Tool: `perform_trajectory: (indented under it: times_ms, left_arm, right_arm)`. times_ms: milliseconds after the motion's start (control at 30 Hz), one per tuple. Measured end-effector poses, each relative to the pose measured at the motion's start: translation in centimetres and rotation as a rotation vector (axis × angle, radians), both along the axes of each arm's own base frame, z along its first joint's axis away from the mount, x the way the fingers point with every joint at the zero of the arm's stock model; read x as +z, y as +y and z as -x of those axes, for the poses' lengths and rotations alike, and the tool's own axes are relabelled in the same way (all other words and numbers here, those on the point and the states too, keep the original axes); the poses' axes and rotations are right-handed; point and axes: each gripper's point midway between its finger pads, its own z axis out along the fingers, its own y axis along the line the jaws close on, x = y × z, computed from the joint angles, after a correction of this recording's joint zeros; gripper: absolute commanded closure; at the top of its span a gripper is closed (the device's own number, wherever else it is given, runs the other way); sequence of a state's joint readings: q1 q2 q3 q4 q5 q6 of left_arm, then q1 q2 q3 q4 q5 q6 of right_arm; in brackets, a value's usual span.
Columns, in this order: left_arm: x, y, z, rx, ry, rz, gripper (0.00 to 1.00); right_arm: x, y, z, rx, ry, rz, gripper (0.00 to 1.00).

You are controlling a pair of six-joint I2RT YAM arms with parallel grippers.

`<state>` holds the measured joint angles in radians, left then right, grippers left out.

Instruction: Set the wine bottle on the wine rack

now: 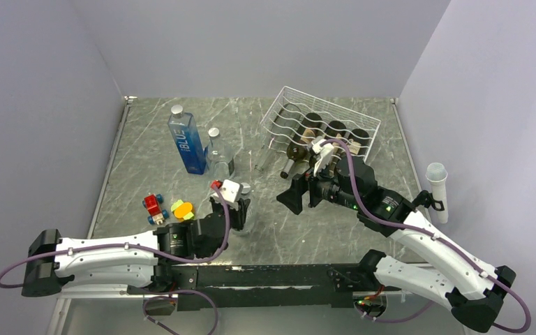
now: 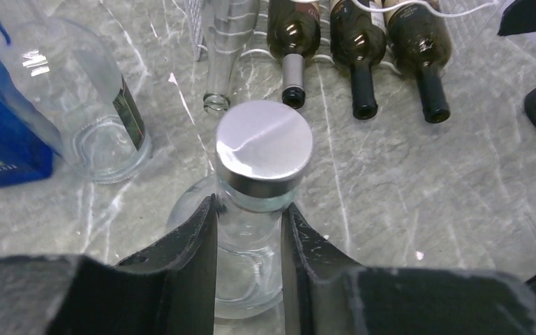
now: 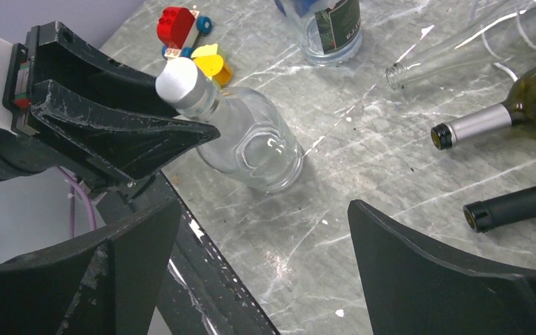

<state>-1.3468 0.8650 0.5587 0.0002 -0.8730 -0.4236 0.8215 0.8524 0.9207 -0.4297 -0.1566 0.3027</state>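
A clear glass wine bottle with a silver cap stands upright on the marble table near the front, also in the top view and the right wrist view. My left gripper is shut on its neck just under the cap, one finger on each side. The white wire wine rack stands at the back right. It holds three dark bottles and a clear one, necks toward me. My right gripper is open and empty, above the table to the right of the held bottle.
A tall blue bottle and a round clear bottle stand at the back left. Small toy blocks lie left of my left gripper. A white capped tube stands at the right wall. The table's front edge is nearer to me than my right gripper.
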Motion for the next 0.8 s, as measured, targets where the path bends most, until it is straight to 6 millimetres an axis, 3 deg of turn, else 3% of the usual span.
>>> perform_trajectory:
  times_ms: [133,367,433,667,800]
  left_arm:
    - [-0.1,-1.0,-0.2,-0.031,-0.026,-0.036,0.98]
    - [-0.3,-3.7,0.1,-0.101,-0.020,-0.016,0.99]
    - [-0.3,-4.2,0.2,-0.126,-0.025,-0.014,0.90]
    - [-0.3,-5.6,0.6,-0.182,-0.027,-0.008,0.30]
    - [0.0,-5.5,0.9,-0.193,-0.023,0.001,0.18]
  right_arm:
    - [-0.4,-0.5,0.0,-0.022,0.010,0.020,0.05]
    - [-0.4,-1.5,0.2,-0.051,0.005,0.032,0.05]
    - [-0.6,-1.7,0.1,-0.059,0.009,0.042,0.05]
    - [-2.4,-1.9,-0.3,-0.079,0.048,0.104,0.03]
    - [-1.9,-1.7,-0.3,-0.077,0.056,0.121,0.03]
